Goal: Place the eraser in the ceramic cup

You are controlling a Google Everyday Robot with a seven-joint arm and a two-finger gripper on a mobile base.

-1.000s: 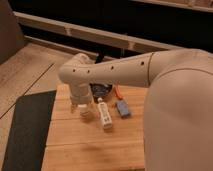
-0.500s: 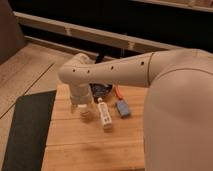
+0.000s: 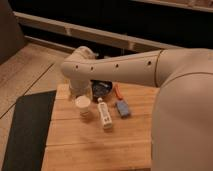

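Observation:
The cream-white ceramic cup (image 3: 83,106) stands upright on the wooden table (image 3: 95,145), left of centre. My arm reaches in from the right and bends down at its left end. The gripper (image 3: 81,94) hangs just above and behind the cup, mostly hidden by the wrist. The dark eraser does not show; I cannot tell whether it is in the gripper or in the cup.
A long white bar with dark marks (image 3: 105,115) lies right of the cup. A blue-grey rectangular piece (image 3: 122,107) lies further right, with an orange item (image 3: 119,91) behind it. A dark bowl (image 3: 101,90) sits behind the cup. A black mat (image 3: 27,130) covers the floor at left.

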